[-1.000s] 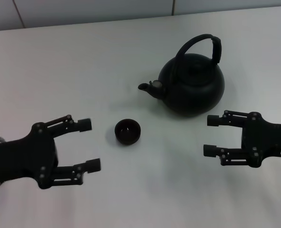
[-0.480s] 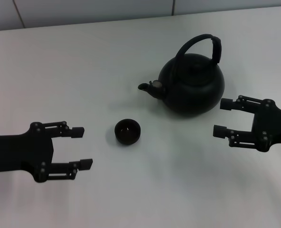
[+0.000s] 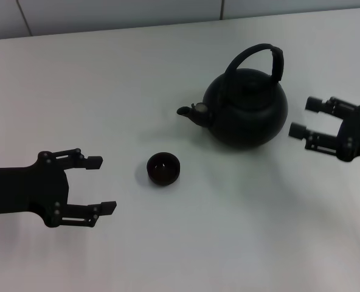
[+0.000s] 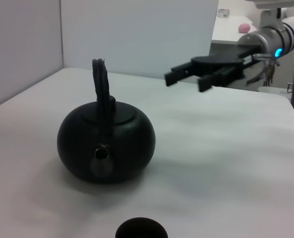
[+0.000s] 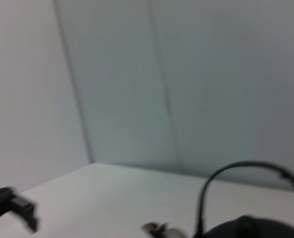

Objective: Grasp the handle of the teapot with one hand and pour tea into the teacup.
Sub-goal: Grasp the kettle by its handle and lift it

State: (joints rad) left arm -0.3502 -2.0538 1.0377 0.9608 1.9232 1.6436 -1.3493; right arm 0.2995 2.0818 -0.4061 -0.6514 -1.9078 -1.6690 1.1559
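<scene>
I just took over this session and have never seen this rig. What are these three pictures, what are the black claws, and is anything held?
The claws are the robot's two grippers. The head view looks down on a white table: left gripper open near the teacup, right gripper open beside the teapot. Neither holds anything; the handle is untouched. The left wrist view faces the teapot's spout, with the right gripper beyond. The right wrist view shows mostly wall, with the handle's arch low in the picture.
</scene>
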